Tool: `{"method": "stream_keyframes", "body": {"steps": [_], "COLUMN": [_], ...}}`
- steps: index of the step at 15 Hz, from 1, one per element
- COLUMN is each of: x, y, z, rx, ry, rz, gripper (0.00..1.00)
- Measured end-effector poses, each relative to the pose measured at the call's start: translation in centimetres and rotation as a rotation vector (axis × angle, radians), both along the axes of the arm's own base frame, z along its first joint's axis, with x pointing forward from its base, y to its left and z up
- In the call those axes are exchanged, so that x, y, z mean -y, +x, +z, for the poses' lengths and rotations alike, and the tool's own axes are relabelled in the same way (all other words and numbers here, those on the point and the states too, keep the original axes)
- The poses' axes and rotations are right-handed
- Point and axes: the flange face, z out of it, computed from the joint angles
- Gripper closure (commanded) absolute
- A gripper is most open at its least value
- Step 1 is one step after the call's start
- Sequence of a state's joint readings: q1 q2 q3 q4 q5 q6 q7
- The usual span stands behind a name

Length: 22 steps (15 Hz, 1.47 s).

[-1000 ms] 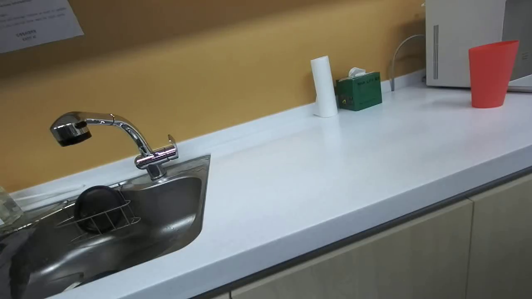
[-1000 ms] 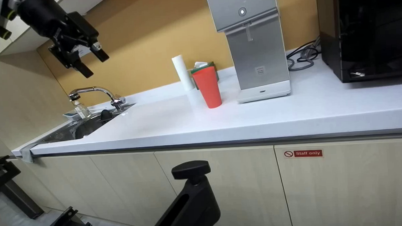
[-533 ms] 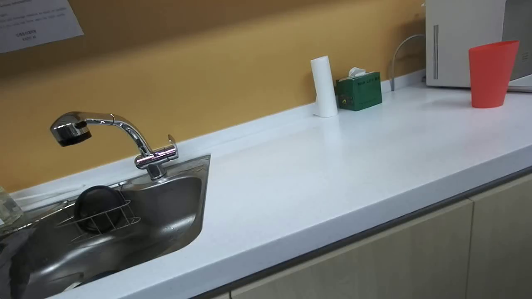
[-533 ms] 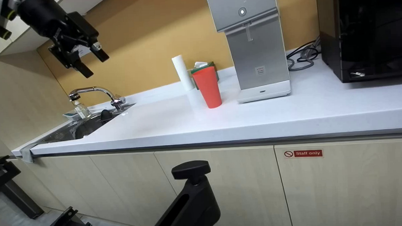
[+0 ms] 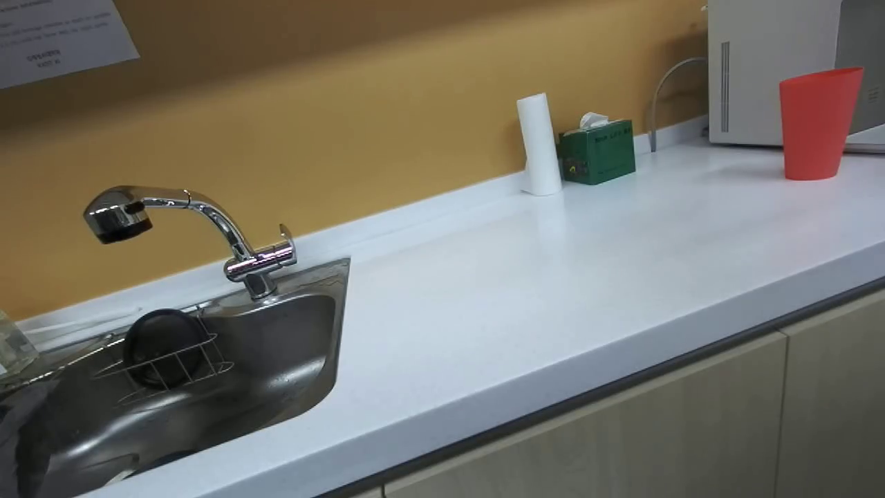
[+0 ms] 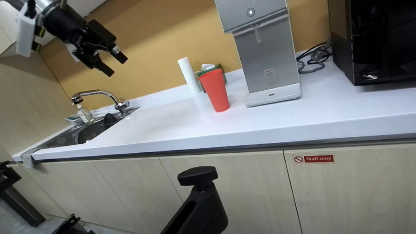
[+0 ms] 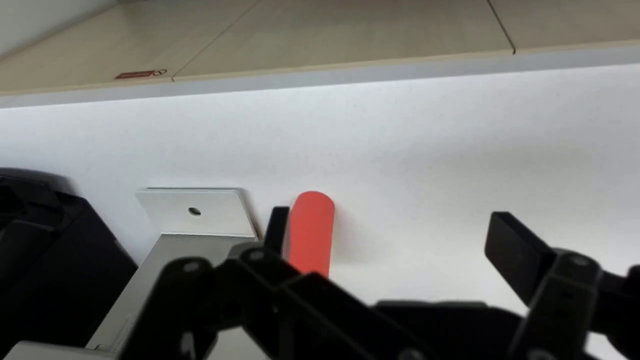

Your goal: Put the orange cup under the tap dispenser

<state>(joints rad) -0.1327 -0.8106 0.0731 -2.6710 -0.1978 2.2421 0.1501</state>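
High up, well apart from the counter (image 6: pixel 173 127), hangs our gripper (image 6: pixel 114 64). We see its fingers (image 7: pixel 517 255) wide apart, and they hold nothing. Down below, we find the cup (image 6: pixel 214 91). It stands upright on the counter, just beside the dispenser (image 6: pixel 267 54) and not yet under its spout (image 6: pixel 257 33). We think our first job is to reach it, so nearly all the work is left.

In the wrist view, the cup shows close to one finger, not in the middle of the gap. If we go down along that line, we fear the finger could hit the cup and tip it over. The cup looks like light plastic and gets wider at the top, so a hard squeeze might bend it or make it slip. The dispenser stands so near the cup that we could bump it too. Later, if we slide the cup in low, it may catch on the foot (image 6: pixel 280 93).

Farther back, we see the roll (image 5: pixel 539 145) and the box (image 5: pixel 598 153), well apart from the cup. Far off is the sink tap (image 5: pixel 218 218); we think it is the wrong tap.
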Motion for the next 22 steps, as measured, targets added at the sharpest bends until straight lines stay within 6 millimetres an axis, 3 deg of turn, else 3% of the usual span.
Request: {"method": "stream_keyframes", "body": {"steps": [4,12,22], "x": [-0.5,0.9,1.8], "y": [3.3,7.6,8.7], "z": [-3.2,-10.2,-10.4], "rx": [0.061,0.025,0.072], "ry": [0.0,0.072,0.101], "rz": [-0.096,-0.203,-0.217], "gripper": [0.0,0.0,0.0]}}
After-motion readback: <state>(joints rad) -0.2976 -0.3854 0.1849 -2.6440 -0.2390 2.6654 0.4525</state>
